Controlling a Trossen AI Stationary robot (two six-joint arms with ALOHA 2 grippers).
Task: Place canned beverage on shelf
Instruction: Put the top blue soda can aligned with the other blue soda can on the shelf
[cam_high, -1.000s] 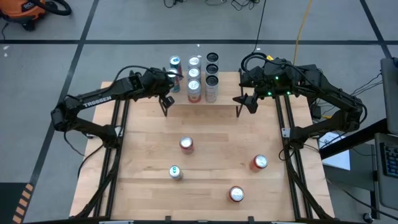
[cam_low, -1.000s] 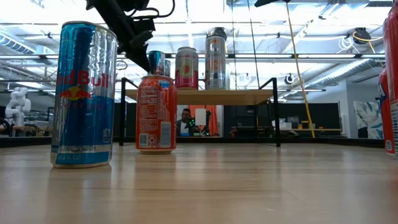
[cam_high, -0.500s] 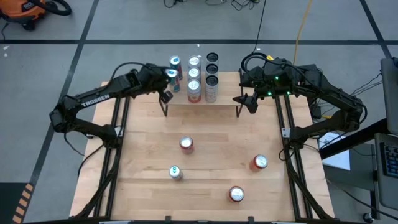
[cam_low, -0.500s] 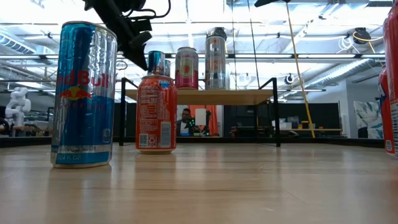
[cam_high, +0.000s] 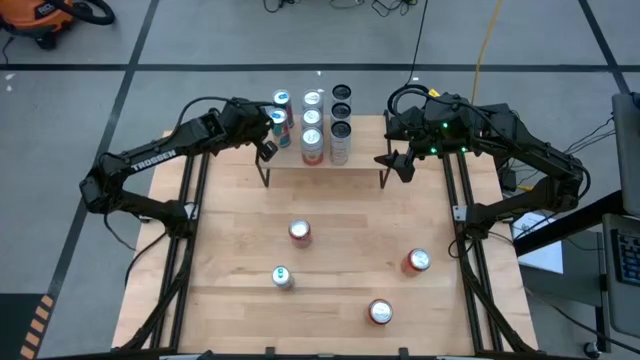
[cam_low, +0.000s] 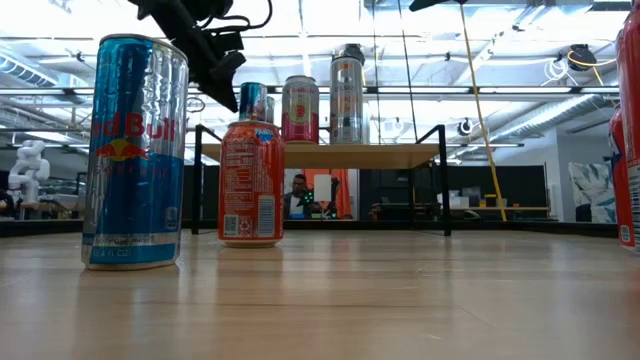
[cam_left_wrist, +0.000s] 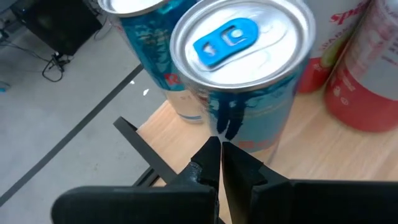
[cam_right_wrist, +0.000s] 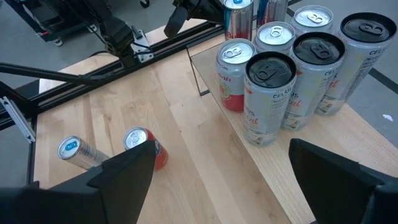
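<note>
The shelf (cam_high: 325, 172) stands at the table's far middle and holds several upright cans. The can at its left end is blue with a blue tab (cam_left_wrist: 249, 68), also visible in the high view (cam_high: 277, 119), and stands on its base on the shelf's wood top (cam_left_wrist: 323, 143). My left gripper (cam_left_wrist: 221, 152) is shut and holds nothing. It hangs at the shelf's left end (cam_high: 265, 150), its tips close by that can's side (cam_low: 228, 98). My right gripper (cam_right_wrist: 230, 186) is open and empty by the shelf's right end (cam_high: 395, 162). My left gripper's shut fingertips (cam_left_wrist: 211, 152) stand right by the lower side wall (cam_left_wrist: 249, 127) of the blue can, coming slanting from above on the table's left side. I cannot tell whether they touch it. The can stands upright on the shelf.
On the table stand a red can (cam_high: 300, 232), a blue can (cam_high: 282, 277) and two more red cans (cam_high: 417, 261) (cam_high: 380, 312). In the low view the blue can (cam_low: 133, 150) and an orange can (cam_low: 251, 183) stand near. Bare wood lies between them and the shelf.
My left gripper has gone a little toward the table's far edge and slightly up beside the shelf's left end. The blue can has stayed where it was on the shelf.
</note>
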